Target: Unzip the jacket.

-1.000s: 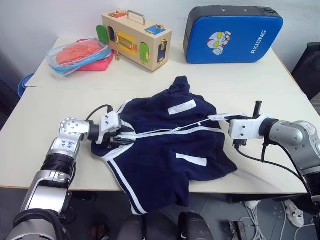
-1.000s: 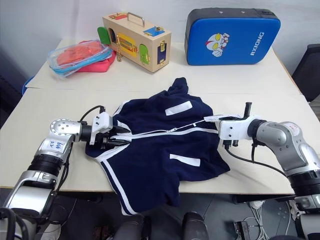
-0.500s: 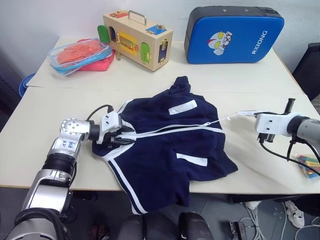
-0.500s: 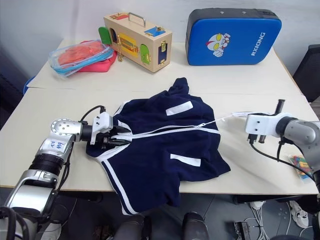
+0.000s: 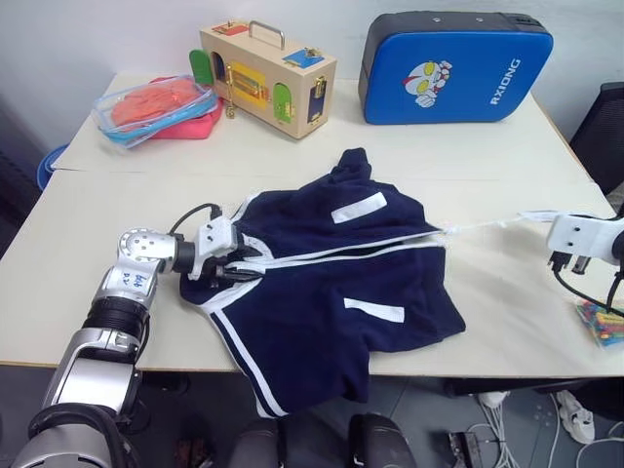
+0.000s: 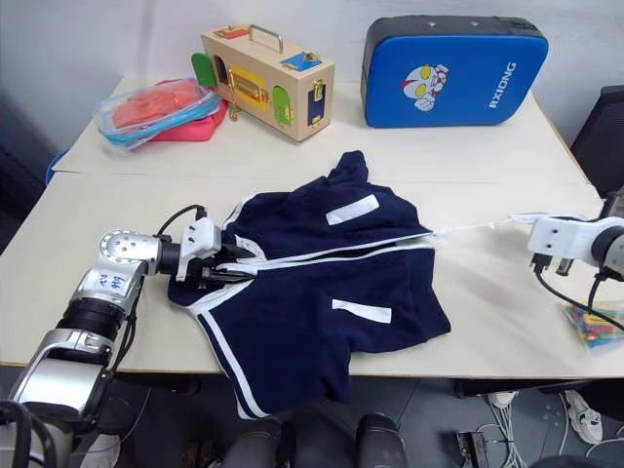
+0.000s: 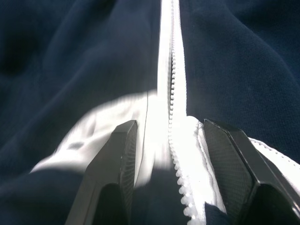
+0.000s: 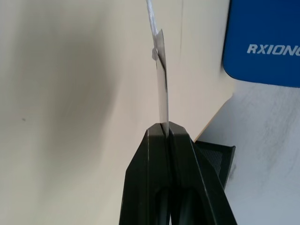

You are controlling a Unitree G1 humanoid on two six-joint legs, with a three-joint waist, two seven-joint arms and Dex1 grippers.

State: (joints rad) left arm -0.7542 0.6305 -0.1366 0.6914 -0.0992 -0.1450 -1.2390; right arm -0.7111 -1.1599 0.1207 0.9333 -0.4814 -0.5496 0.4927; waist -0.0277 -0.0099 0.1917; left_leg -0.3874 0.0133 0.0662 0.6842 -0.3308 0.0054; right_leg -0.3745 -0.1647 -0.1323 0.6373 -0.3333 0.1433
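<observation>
The navy jacket [image 5: 331,283] with white stripes lies spread on the table, its white zipper [image 5: 341,252] running left to right. My left gripper [image 5: 239,265] is shut on the jacket's white-edged end by the zipper; in the left wrist view its fingers [image 7: 123,140] flank the zipper teeth [image 7: 174,70]. My right gripper [image 6: 531,222] hangs off the jacket's right side near the table's right edge, shut on the white paper tag [image 8: 161,84]. A taut white string [image 5: 487,222] runs from the tag back to the slider at the jacket's right edge [image 5: 444,232].
A blue padded case [image 5: 453,66], a wooden latch box [image 5: 268,78] and a plastic container of orange items [image 5: 156,105] stand along the back. Small coloured items [image 5: 603,322] lie at the right edge. A black chair [image 5: 603,132] stands beyond the table's right side.
My right gripper has moved well to the right with the tag, drawing the slider along the zipper to the jacket's right edge. The left gripper has stayed put.
</observation>
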